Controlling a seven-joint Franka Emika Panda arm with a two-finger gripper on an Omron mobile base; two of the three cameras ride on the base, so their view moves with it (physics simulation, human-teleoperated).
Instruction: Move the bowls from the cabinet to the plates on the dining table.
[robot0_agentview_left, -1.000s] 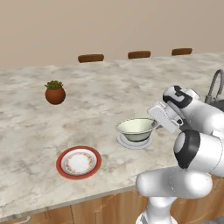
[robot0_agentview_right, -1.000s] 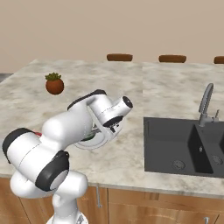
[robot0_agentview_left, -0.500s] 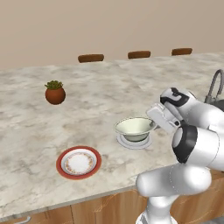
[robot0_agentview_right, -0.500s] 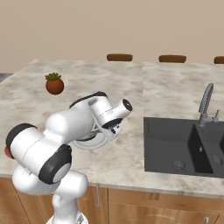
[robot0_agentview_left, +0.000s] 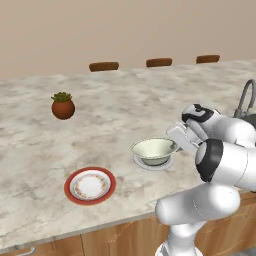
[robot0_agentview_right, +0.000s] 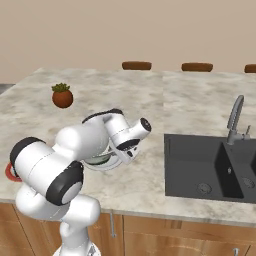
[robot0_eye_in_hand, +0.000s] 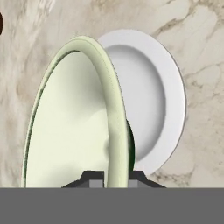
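Observation:
My gripper (robot0_agentview_left: 176, 142) is shut on the right rim of a cream-white bowl with a green band (robot0_agentview_left: 154, 149). The bowl sits low over a white plate (robot0_agentview_left: 151, 164) on the beige marble dining table (robot0_agentview_left: 125, 107); whether it touches the plate I cannot tell. In the hand view the bowl's rim (robot0_eye_in_hand: 114, 127) runs between my fingertips (robot0_eye_in_hand: 111, 177), with the white plate (robot0_eye_in_hand: 153, 100) behind it. From the right, my arm hides most of the bowl (robot0_agentview_right: 100, 160). A red plate (robot0_agentview_left: 90, 186) lies to the left near the front edge. The cabinet is out of view.
A terracotta potted plant (robot0_agentview_left: 63, 106) stands at the far left of the table. A dark sink (robot0_agentview_right: 210, 165) with a faucet (robot0_agentview_right: 235, 117) is set into the top to the right. Several chair backs (robot0_agentview_left: 104, 66) line the far edge.
The hand and the bowl have eased slightly left and down toward the white plate. Everything else stays put.

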